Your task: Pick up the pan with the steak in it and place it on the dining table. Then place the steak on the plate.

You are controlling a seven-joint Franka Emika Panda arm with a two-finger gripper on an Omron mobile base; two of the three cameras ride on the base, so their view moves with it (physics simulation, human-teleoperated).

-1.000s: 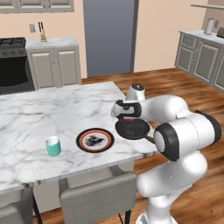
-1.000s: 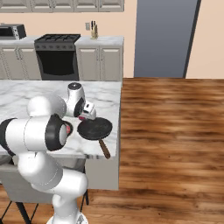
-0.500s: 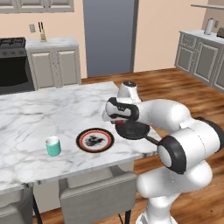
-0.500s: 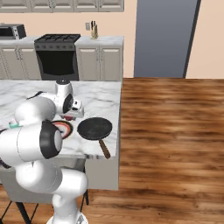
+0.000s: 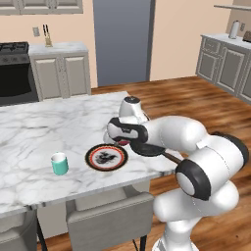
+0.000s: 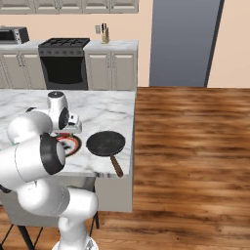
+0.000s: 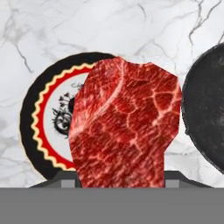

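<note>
The red steak hangs between the jaws of my gripper, which is shut on it a little above the dining table. In the hand view the fingertips show on either side of the steak. It hangs over the right side of the red-rimmed plate. The black pan rests empty on the table just right of the plate, its brown handle pointing to the table's near edge. The pan's rim shows at the right of the hand view.
A teal cup stands on the table left of the plate. Grey stools are tucked under the near edge. The table's right end lies close to the pan. A stove and cabinets line the far wall.
The arm has swung left, carrying the steak from above the pan to above the plate. Pan, plate and cup have stayed put.
</note>
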